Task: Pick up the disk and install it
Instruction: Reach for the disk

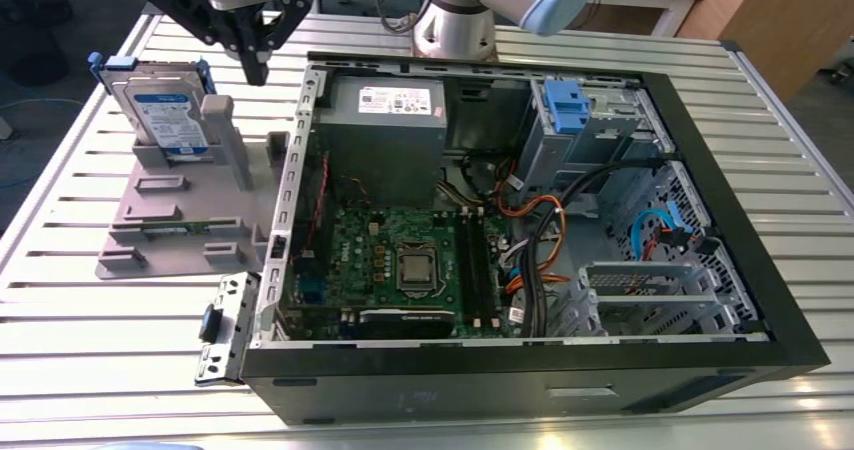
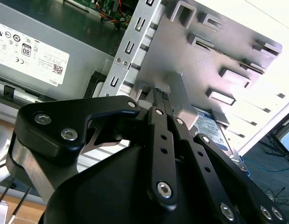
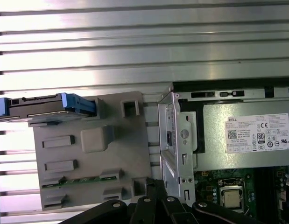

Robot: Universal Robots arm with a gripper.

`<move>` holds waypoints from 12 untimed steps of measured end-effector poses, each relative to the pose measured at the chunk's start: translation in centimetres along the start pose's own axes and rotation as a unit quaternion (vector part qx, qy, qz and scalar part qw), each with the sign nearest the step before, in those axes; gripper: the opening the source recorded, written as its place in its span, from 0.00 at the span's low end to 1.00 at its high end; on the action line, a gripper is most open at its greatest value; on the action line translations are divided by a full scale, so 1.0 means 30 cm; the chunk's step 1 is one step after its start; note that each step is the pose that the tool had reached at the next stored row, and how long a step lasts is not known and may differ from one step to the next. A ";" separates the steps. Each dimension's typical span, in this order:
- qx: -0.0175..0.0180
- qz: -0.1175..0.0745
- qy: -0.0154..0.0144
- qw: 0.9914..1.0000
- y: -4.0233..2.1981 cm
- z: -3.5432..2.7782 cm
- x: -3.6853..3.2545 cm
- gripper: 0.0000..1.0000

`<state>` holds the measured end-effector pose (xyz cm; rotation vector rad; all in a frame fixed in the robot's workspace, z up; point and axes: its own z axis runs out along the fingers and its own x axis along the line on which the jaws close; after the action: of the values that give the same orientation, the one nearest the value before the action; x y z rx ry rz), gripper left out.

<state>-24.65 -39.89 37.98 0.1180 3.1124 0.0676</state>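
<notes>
The disk stands on edge at the far end of a grey holder, at the exterior view's left. It is silver-grey with a white and blue label and a blue bracket around it. The first wrist view shows the disk edge-on, and the second wrist view shows its label past the holder's post. My gripper hangs above the table, to the exterior view's right of the disk, over the gap between holder and computer case. Its black fingers are together and hold nothing.
An open computer case lies on the slatted metal table, showing a motherboard and cables. A grey metal box with a white sticker sits at the case's far side. A blue clip sits in the drive bay.
</notes>
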 end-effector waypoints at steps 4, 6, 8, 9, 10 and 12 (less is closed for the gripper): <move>0.000 0.000 0.000 1.000 0.000 0.001 0.002 0.11; 0.000 0.000 0.000 1.000 0.000 0.002 0.004 0.11; 0.000 0.000 0.000 1.000 0.000 0.002 0.005 0.11; 0.000 0.000 0.000 1.000 -0.001 0.002 0.005 0.11; 0.000 0.000 0.000 1.000 -0.001 0.003 0.006 0.11; 0.000 0.000 0.000 1.000 -0.002 0.009 0.018 0.11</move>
<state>-25.17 -39.89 37.70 0.1180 3.1124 0.0676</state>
